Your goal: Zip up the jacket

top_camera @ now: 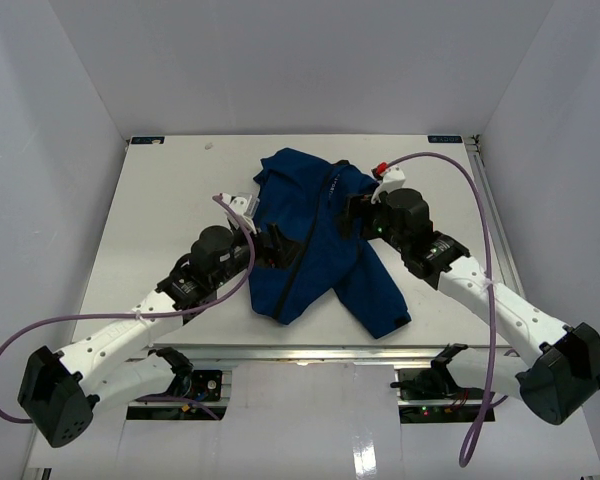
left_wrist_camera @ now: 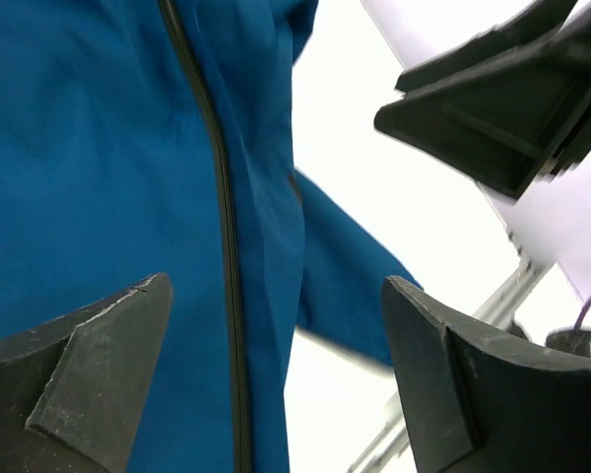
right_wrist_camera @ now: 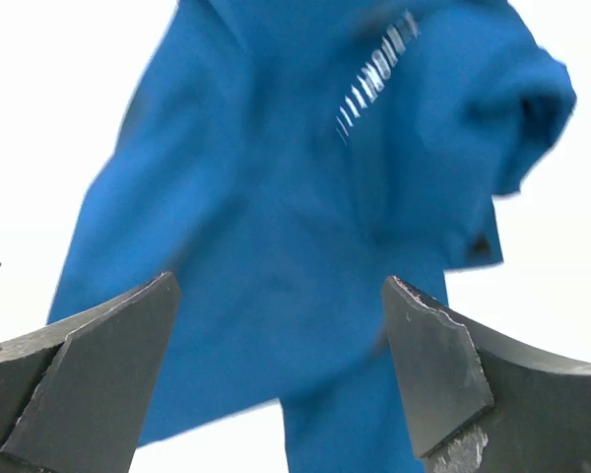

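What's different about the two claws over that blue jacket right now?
The left claw hangs over the near part of the jacket, by the zipper. The right claw hangs farther back, over the jacket's right side. The left claw's camera looks down on the dark zipper, and the right claw's looks down on white lettering. Shared: both claws are wide open and hold nothing.

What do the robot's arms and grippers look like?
The left arm and right arm have white links with black joints and bases. A purple cable loops along each. The fingers are dark grey wedges, scuffed at the tips.
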{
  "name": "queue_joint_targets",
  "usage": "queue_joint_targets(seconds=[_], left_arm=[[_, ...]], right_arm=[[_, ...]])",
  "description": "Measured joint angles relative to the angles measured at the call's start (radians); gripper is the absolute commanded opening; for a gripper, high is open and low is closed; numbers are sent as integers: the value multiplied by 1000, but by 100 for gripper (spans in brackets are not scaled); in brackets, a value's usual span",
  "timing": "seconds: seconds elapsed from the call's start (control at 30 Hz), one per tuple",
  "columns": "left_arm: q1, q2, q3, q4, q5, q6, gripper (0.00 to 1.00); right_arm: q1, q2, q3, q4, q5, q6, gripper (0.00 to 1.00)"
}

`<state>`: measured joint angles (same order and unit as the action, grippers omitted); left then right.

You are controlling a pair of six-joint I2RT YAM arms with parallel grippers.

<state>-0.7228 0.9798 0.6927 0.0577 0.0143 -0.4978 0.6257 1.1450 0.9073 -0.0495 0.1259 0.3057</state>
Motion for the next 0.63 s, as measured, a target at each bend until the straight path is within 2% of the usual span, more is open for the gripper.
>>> queue_joint_targets(seconds=[0.13, 0.23, 0.4, 0.63], left_arm=[[-12, -1, -55, 22, 33, 3, 98], [-20, -22, -69, 29, 37, 9, 98], [-36, -109, -99, 74, 32, 26, 98], [-57, -148, -125, 108, 32, 52, 98]], right_arm=[[15, -47, -16, -137, 58, 9, 90], [24, -165, -107, -164, 80, 6, 90], [28, -351, -214, -165, 81, -2, 90], [28, -399, -217, -162, 88, -3, 90]])
